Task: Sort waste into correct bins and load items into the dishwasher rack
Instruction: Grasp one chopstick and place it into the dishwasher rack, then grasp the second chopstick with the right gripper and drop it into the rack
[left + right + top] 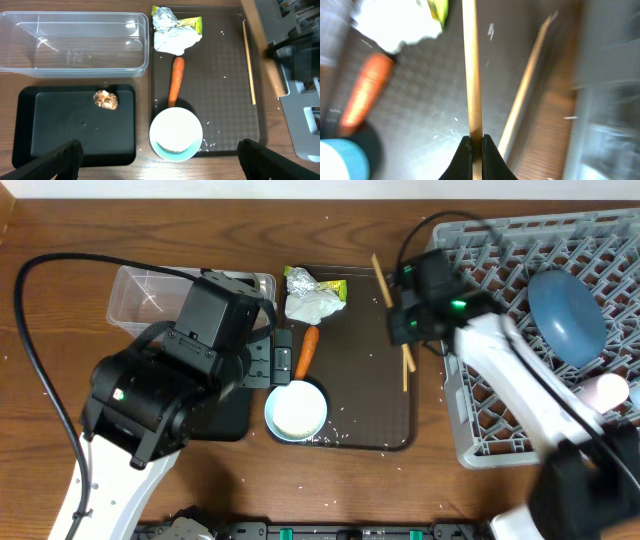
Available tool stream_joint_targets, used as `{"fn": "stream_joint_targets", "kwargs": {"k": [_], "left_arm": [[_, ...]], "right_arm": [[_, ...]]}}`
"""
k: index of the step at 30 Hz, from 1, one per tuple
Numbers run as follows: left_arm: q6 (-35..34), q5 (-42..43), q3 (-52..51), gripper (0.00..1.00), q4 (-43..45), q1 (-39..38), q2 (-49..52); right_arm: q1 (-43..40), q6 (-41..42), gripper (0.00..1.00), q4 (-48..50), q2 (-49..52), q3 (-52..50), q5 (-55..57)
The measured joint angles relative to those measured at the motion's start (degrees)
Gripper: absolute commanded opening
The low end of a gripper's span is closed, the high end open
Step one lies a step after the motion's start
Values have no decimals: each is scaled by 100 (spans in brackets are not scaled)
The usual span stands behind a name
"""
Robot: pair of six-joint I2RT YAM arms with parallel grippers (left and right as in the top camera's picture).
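My right gripper (476, 142) is shut on a wooden chopstick (471, 60) above the brown tray's right side; overhead it shows near the rack's left edge (398, 315). A second chopstick (406, 370) lies on the tray. The carrot stick (175, 81), the white-and-green wrapper (172, 30) and the pale-blue bowl (176, 134) sit on the tray, with rice grains (212, 146) by the bowl. The brown food lump (106, 99) lies in the black tray (50, 130). The clear tub (70, 45) is empty. My left gripper (160, 159) is open, high above the bowl. The dark-blue plate (566, 310) and pink cup (606, 391) sit in the rack (500, 430).
The brown serving tray (385, 435) lies between the bins and the rack. A black cable (40, 340) loops over the table's left side. My right arm (520, 395) stretches across the rack's left part.
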Motion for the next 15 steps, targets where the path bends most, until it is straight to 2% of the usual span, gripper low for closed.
{"fn": "stream_joint_targets", "kwargs": {"k": [3,6,10,15], "left_arm": [[0,17,0,99,2,0,0],[0,22,0,99,2,0,0],[0,22,0,99,79,0,0],[0,22,0,99,201,0,0]], "right_arm": [[-538,-212,1,-190,-780,33,39],[-1222,-330,1,-343,-1060,66,129],[-1856,-496,1,-553,-804,66,114],[-1980,-728,1,-688,-140,63,-238]]}}
